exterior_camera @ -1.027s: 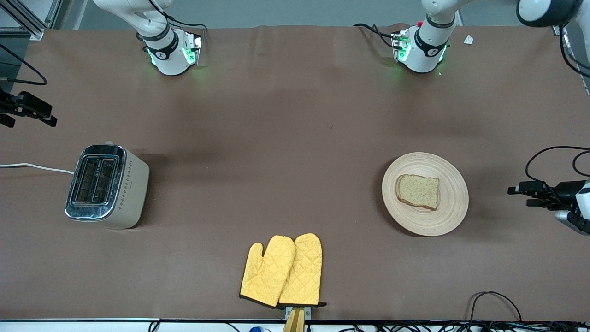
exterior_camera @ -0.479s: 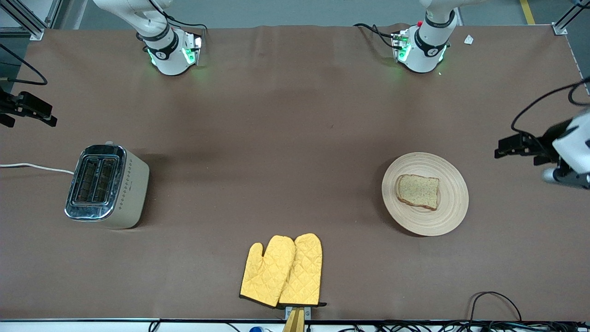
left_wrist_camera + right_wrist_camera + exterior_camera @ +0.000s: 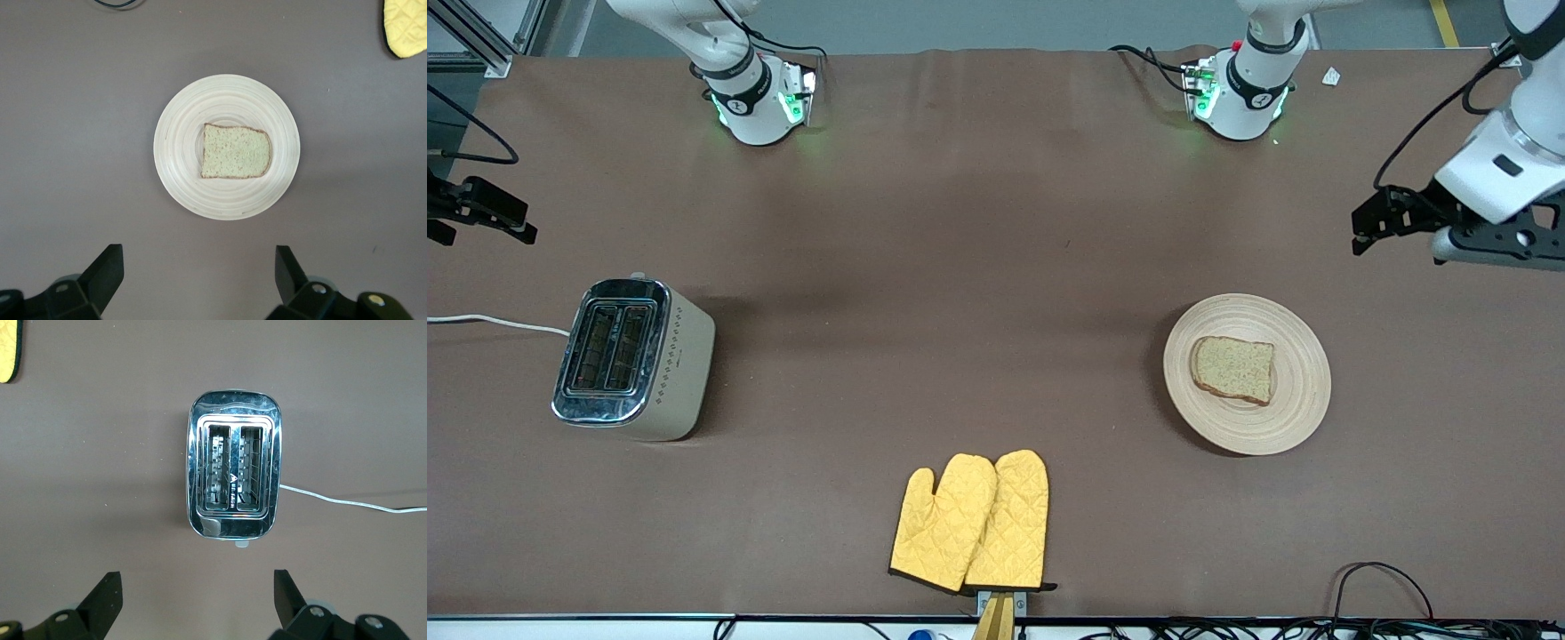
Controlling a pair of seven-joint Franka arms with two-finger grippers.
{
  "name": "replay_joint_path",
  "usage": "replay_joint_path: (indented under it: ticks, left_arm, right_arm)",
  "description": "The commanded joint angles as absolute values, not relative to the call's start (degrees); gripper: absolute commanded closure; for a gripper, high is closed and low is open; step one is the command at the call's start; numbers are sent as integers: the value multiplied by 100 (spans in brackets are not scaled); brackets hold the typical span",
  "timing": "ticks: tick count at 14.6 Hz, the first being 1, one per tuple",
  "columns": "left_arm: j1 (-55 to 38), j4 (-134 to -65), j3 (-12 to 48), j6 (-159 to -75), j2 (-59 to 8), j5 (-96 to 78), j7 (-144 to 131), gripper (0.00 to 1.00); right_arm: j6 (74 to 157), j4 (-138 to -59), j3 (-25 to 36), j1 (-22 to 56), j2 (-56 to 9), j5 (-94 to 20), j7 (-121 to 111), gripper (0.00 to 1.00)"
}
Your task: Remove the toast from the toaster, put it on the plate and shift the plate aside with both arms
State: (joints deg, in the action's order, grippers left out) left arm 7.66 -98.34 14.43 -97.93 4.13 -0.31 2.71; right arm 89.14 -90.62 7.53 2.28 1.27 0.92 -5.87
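The toast [image 3: 1232, 368] lies flat on the round wooden plate [image 3: 1303, 391] toward the left arm's end of the table. In the left wrist view the toast [image 3: 237, 152] sits a little off the middle of the plate [image 3: 180, 153]. My left gripper [image 3: 1360, 233] is open and empty, up in the air over bare table beside the plate; its own view shows it [image 3: 198, 273] spread wide. My right gripper [image 3: 511, 220] is open and empty, waiting over the right arm's end of the table; its own view shows the toaster below it.
A chrome toaster [image 3: 631, 356] with two empty slots [image 3: 233, 477] and a white cord [image 3: 489, 322] stands toward the right arm's end. Two yellow oven mitts [image 3: 971, 524] lie by the table edge nearest the front camera. Cables [image 3: 1378, 578] run along that edge.
The left arm has swung its gripper from level with the plate toward the robots' side of the table, still open. Toast, plate and right arm have not moved.
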Motion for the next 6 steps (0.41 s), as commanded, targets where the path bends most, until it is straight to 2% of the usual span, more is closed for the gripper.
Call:
replay_joint_path:
  ticks: [1,6]
  left_arm:
    - [853,-9091,1494,-9222,20,70,290,0]
    - [818,-8868,1494,-9026,-123,184,211,0]
  right_arm:
    - [8912,-9176,756,272,272,185,-475,0]
    - [8912,-9176,756,281,272,185,-475,0]
